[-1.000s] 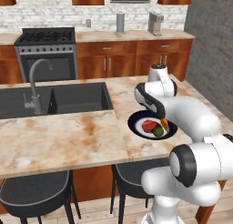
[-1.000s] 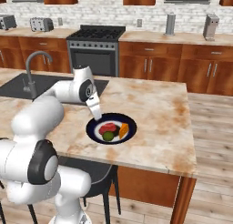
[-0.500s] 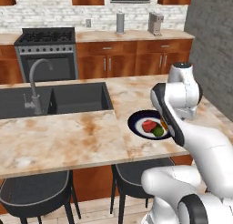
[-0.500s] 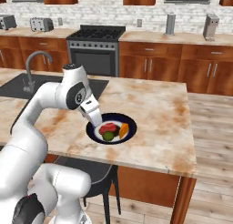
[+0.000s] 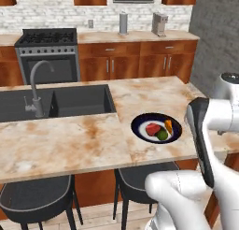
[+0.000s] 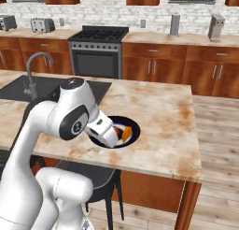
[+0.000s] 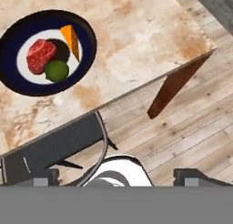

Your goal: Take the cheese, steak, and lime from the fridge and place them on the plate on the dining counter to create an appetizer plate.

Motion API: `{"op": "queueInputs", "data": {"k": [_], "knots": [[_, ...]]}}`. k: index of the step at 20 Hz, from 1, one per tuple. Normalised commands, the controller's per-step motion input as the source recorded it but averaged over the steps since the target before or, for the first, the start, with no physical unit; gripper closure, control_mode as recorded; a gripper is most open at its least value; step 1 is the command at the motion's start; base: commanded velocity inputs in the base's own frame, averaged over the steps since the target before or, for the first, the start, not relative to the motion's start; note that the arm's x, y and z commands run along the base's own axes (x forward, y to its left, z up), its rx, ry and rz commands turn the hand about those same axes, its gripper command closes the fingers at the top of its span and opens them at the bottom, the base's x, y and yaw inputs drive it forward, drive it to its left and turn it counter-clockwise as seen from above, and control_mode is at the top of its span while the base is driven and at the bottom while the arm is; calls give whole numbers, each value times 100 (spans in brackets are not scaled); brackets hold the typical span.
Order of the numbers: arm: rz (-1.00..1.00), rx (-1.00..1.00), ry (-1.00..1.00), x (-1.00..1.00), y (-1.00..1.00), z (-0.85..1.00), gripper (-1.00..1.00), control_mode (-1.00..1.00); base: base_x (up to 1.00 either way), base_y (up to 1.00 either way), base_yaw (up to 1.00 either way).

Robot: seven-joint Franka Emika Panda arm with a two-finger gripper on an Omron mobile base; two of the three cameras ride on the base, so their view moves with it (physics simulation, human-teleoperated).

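Your plate point(image 5: 156, 128) is the landmark here, sitting on the dining counter point(image 5: 70, 140) near its front edge, well to the right of the dark sink point(image 5: 56, 103) and the curved faucet point(image 5: 36, 86); on the plate you have all three pieces together; the steak point(image 5: 152, 129) lies on its left part, the lime point(image 5: 162, 135) just beside the steak toward the front, the cheese point(image 5: 168, 125) at the right by the rim. From the hand view, the plate point(image 7: 45, 52) sits up in the top left corner, with steak point(image 7: 40, 55), lime point(image 7: 57, 71) and cheese point(image 7: 72, 41) clustered on it, the lime touching the steak; the gripper point(image 7: 120, 177) hangs off the counter edge, over the wooden floor point(image 7: 182, 123) and a dark stool point(image 7: 54, 148); its two tips stand far apart with nothing between them.
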Motion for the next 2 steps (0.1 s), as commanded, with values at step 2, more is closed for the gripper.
{"op": "queueInputs", "data": {"k": [2], "knots": [[10,0,-12,-67,-54,15,-100,-100,0,0,0]]}}
